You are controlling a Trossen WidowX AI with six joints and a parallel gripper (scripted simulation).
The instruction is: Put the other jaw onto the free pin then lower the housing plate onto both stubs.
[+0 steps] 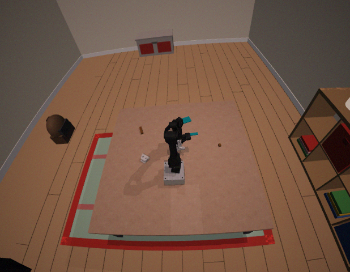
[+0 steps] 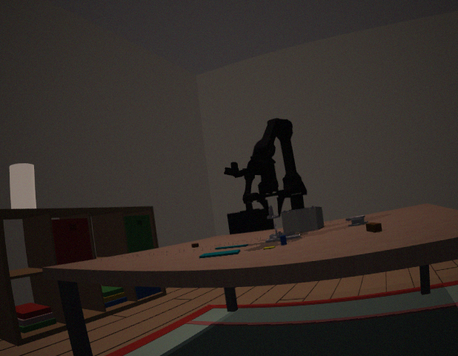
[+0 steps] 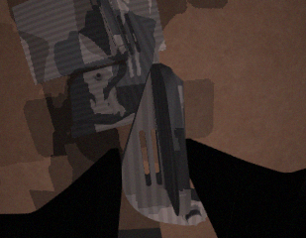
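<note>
Because the black two-fingered claw (image 2: 273, 214) (image 3: 152, 151) grips the grey slotted metal jaw (image 2: 272, 212) (image 3: 148, 149) above the grey base assembly (image 2: 284, 236) (image 3: 83, 99) on the brown bench (image 1: 134, 204) (image 2: 336, 264), any tilt while lowering could miss the pin or clash teeth.

the tabletop (image 1: 180, 204) (image 2: 336, 248) is presenting a matt, faintly mottled pinkish-brown surface. the held part (image 3: 164, 144) between the gripper's (image 3: 153, 174) fingers is showing a grey, metal-like finish with fine streaks. the arm (image 1: 173, 146) (image 2: 288, 161) is displaying a dark, matt finish; its base (image 1: 174, 181) (image 2: 302, 219) is appearing light grey and smooth. the floor (image 1: 180, 73) (image 2: 144, 322) is exhibiting wood planking with dark seams. the teal pieces (image 1: 186, 119) (image 2: 220, 254) are appearing smooth, flat-toned and plastic-like.
</note>
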